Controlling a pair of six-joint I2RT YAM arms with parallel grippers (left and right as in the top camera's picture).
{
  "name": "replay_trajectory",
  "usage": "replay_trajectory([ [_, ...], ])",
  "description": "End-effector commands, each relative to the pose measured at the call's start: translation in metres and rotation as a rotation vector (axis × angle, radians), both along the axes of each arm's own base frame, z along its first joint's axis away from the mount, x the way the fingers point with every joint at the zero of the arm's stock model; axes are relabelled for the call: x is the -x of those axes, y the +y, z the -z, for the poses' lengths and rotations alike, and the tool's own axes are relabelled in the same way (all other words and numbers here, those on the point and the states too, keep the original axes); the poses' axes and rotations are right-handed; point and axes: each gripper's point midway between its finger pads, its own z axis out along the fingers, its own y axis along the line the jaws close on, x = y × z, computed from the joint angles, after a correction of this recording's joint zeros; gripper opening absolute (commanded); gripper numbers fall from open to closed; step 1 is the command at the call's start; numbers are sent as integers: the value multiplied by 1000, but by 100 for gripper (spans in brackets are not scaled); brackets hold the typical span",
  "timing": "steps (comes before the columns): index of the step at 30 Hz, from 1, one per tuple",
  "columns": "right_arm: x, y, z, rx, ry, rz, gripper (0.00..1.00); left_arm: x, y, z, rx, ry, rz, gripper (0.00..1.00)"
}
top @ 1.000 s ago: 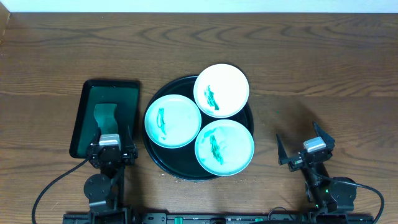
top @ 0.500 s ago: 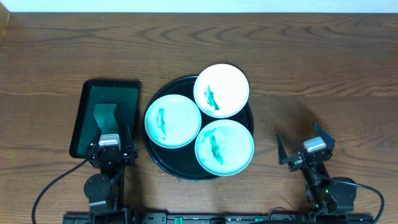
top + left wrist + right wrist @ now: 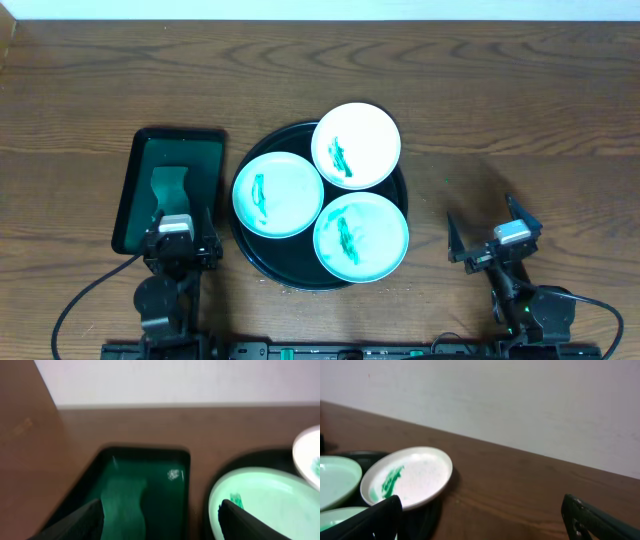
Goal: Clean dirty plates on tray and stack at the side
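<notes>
We see a dark brown wood-grain table (image 3: 500,90), matte, with a plain pale wall beyond its far edge. Near its centre sits the round, glossy black tray (image 3: 258,262) with a raised rim. At 9 o'clock from it, just beside it, lies a dark green rectangular tray (image 3: 200,160) holding a pale green wavy-edged piece (image 3: 168,185).

Three round shallow plates rest on the black tray, each with a dark green smear. The white plate (image 3: 372,132) is at 1 o'clock, overhanging the rim. One mint plate (image 3: 292,196) is at 9 o'clock and the other mint plate (image 3: 378,242) at 5 o'clock.

The left fingers (image 3: 240,520), at the table's 9 o'clock, are spread wide and hold nothing. The right fingers (image 3: 592,520), at 3 o'clock, are likewise spread and empty.
</notes>
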Motion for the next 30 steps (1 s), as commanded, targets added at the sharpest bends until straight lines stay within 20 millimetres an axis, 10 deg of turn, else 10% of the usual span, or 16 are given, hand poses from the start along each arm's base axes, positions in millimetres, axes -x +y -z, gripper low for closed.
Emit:
replay_trajectory([
  [1,-3,-4,-2,-81,22,18,99,2,-1,-26,18,11,1,74],
  [9,-17,-3,-38,-98,67,15,99,-22,-14,-87,51,68,93,74],
  [19,-79,23,-88,-103,230,-131,99,-59,-20,-104,131,348,143,74],
  [30,-129,56,-57,-201,751,-311,99,-62,-19,-90,178,570,134,74],
])
